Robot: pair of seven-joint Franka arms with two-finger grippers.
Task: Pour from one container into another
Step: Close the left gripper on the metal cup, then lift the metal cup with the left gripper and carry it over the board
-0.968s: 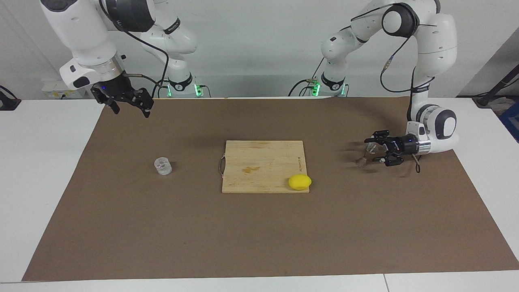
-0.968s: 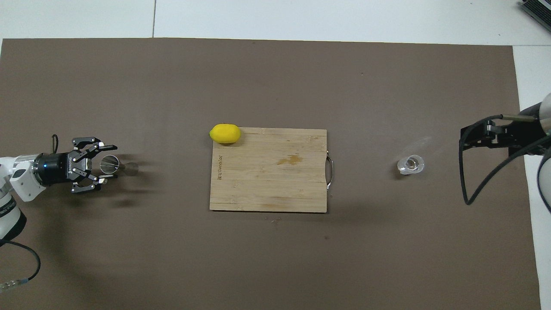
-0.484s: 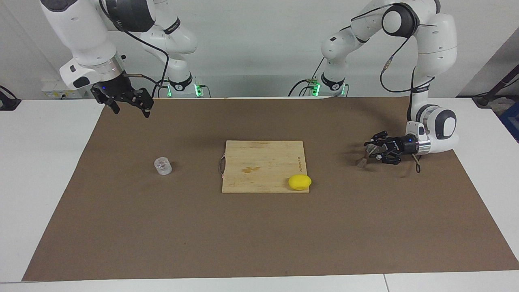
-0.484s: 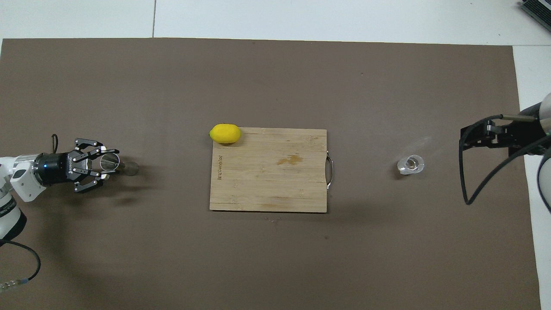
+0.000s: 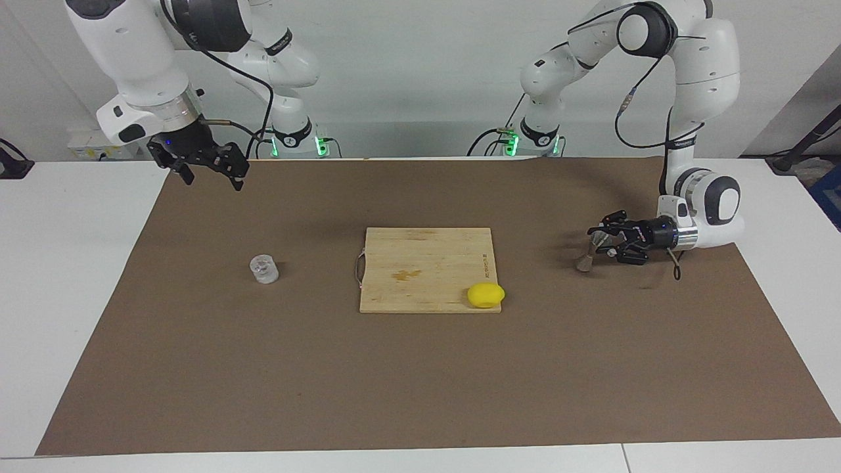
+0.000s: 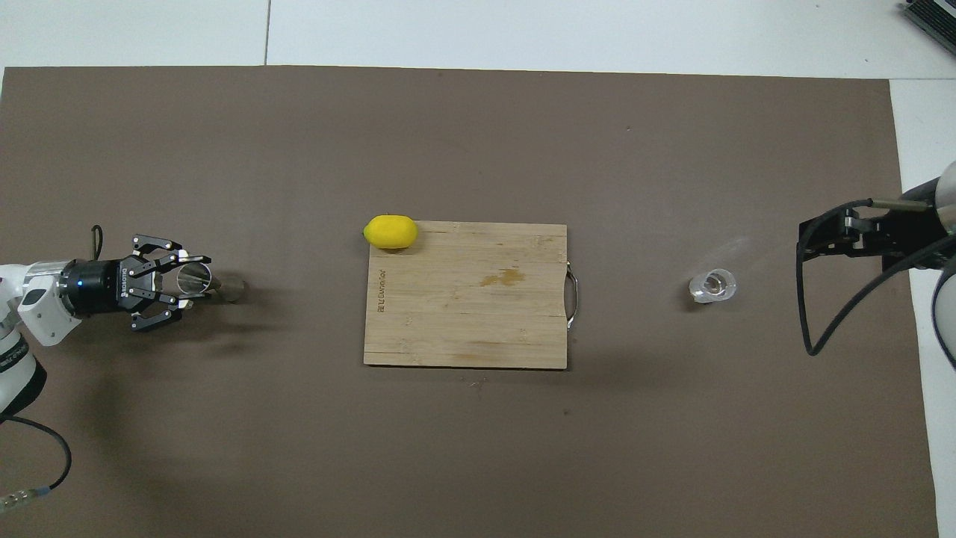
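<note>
The grey metal jigger (image 5: pixel 583 262) is at the left arm's end of the brown mat, upright. My left gripper (image 5: pixel 601 242) comes at it level and is shut on its upper cone. In the overhead view the jigger's (image 6: pixel 231 288) open mouth faces up between the fingers of the left gripper (image 6: pixel 190 279). Whether its lower end touches the mat I cannot tell. The small clear cup (image 5: pixel 264 269) stands alone on the mat toward the right arm's end, also seen from overhead as the cup (image 6: pixel 712 285). My right gripper (image 5: pixel 211 172) waits open in the air, over the right arm's end of the mat.
A wooden cutting board (image 5: pixel 420 263) lies in the middle of the mat between jigger and cup. A yellow lemon (image 5: pixel 485 295) rests on the board's corner farthest from the robots, toward the left arm's end. White table surrounds the mat.
The left gripper's fingers have closed onto the jigger, which has shifted and tipped slightly with the gripper. The right arm, cup, board and lemon have not moved.
</note>
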